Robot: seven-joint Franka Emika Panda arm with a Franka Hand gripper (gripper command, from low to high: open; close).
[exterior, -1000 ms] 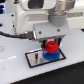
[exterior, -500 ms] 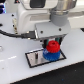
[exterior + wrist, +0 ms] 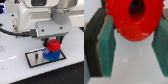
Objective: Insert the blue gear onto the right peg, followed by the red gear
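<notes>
Now one red gear [image 3: 132,21] in hand [image 3: 131,47], one blue gear [image 3: 49,54] beneath.

Red gear [image 3: 54,45] above blue gear [image 3: 50,54]

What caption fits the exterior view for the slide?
Panda hand holds the red gear just above the blue gear on the grey plate.

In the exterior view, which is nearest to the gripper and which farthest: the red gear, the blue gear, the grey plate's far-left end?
1. Red gear: between the fingers of the gripper.
2. Blue gear: directly beneath the red gear.
3. Grey plate's left end: toward the exterior view's left, farthest.
</notes>
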